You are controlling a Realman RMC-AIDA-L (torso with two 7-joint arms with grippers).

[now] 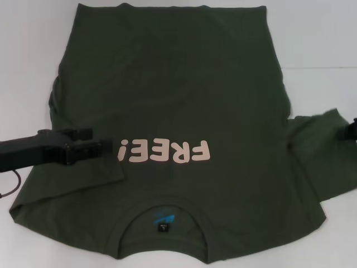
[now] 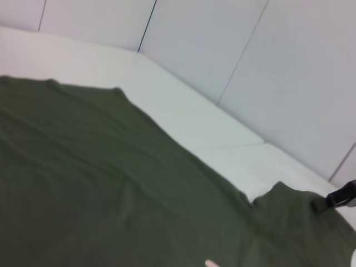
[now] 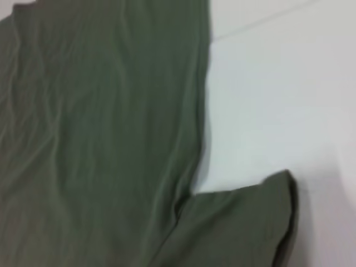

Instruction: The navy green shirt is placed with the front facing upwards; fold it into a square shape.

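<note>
While the collar lies nearest the robot, the shirt (image 1: 178, 100) is spread front-up on the white table (image 1: 323, 44), its blue neck label (image 1: 163, 219) showing inside the neckline. Just beyond the collar the pale pink lettering (image 1: 166, 151) runs across the chest, upside down from the head view. On the robot's left side the sleeve is folded inward over the body of the shirt, its edge ending close to the lettering. The left gripper (image 1: 102, 149) reaches in low from the left edge, over that folded sleeve; its fingers are spread, but whether they are pressed on the cloth I cannot tell. On the robot's right the other sleeve (image 1: 318, 145) still lies out to the side, rumpled, and the right gripper (image 1: 352, 129) shows only as a dark tip at the frame edge beside the sleeve end, its fingers closed on the cloth. Farther off, the lower body of the shirt stretches flat with faint creases, and the hem lies at the far side of the table. Past the table, pale wall panels (image 2: 250, 55) stand in the left wrist view.
</note>
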